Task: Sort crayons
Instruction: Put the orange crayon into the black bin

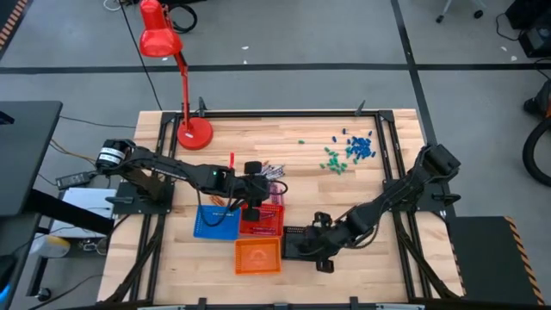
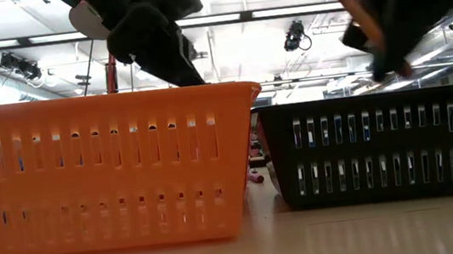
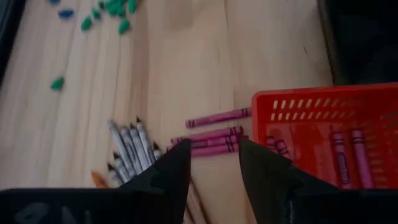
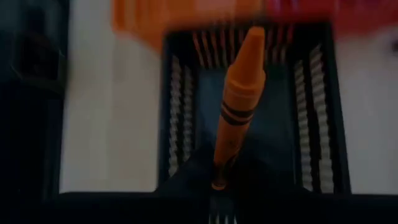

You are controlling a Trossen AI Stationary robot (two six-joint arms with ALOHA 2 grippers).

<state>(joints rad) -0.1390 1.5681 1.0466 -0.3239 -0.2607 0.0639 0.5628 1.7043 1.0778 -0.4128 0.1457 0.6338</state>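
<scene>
While the right gripper [image 4: 219,186] pinches 1 orange crayon [image 4: 238,102] above the black tray [image 4: 323,81], the left gripper [image 3: 214,165] hovers, fingers spread, over magenta crayons [image 3: 214,135].

From overhead, the high view looks straight down on the whole wooden table [image 1: 258,138], orange tray [image 1: 258,256] near the front edge. The low view sits at tabletop level right against that orange tray [image 2: 103,171], facing the room behind. The left wrist view looks down close beside the red tray [image 3: 326,134], behind the orange one. The right wrist view hangs very near above the black tray [image 4: 249,106], the orange tray's neighbour.
</scene>
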